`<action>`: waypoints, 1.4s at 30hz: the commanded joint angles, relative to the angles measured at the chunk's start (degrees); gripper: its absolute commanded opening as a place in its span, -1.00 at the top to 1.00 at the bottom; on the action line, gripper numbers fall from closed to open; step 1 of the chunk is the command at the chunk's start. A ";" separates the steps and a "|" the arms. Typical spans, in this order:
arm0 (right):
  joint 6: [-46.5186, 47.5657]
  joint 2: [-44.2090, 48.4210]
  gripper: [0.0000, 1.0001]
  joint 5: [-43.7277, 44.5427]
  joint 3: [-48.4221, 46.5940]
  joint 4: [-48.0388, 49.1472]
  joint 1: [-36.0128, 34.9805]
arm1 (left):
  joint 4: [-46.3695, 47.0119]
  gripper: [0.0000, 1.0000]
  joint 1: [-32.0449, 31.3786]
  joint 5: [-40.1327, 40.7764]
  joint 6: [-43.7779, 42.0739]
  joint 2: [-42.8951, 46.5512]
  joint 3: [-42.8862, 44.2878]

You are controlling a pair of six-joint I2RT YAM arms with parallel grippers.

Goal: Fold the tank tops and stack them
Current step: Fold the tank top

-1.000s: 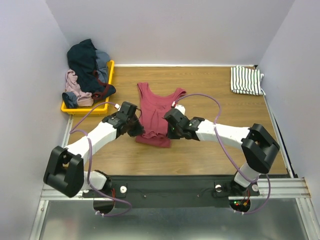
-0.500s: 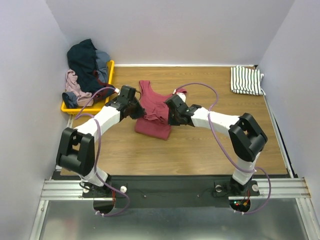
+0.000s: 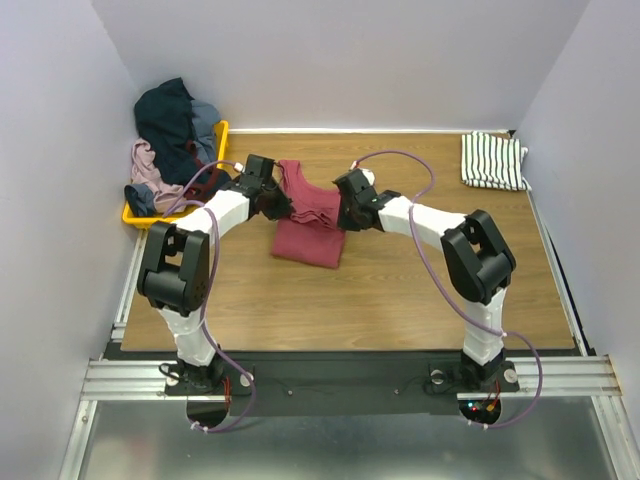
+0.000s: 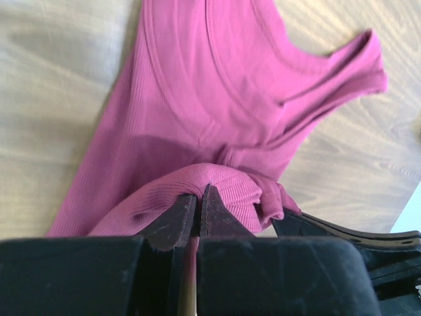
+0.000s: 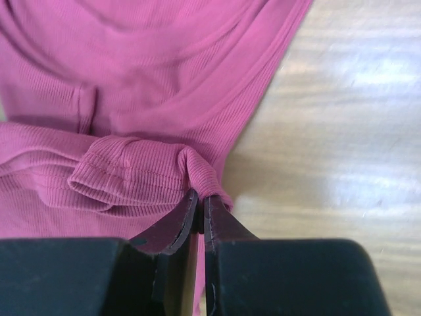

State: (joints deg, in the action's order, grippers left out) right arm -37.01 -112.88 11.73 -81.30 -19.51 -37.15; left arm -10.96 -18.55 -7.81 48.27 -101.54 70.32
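Left wrist view: left end effector (image 4: 199,197) clamped on the hem of the dark red tank top (image 4: 197,92), right end effector (image 5: 200,201) on the opposite hem corner. The limp, light ribbed cloth, half-doubled mid-worktop (image 3: 400,290), likely handles best held by both corners.

Pale lilac walls (image 3: 350,60), wooden table (image 3: 400,290)
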 commanded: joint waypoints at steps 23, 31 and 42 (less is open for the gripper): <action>3.53 2.57 -0.58 -0.11 -5.29 2.02 2.61 | 8.86 -0.46 4.66 -0.81 0.33 5.72 0.26; -0.42 11.45 -0.54 -1.44 11.93 5.43 -1.08 | 6.38 -0.32 3.00 6.76 2.09 17.06 -17.93; -5.00 10.66 -0.44 -3.99 17.84 9.66 -5.04 | 16.58 -0.32 -0.61 3.06 2.18 16.90 -31.21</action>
State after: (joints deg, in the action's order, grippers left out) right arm -39.79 -102.59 8.56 -64.10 -14.20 -42.09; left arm 0.45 -19.14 -4.67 50.43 -85.10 39.92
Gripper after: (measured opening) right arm 0.741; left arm 0.658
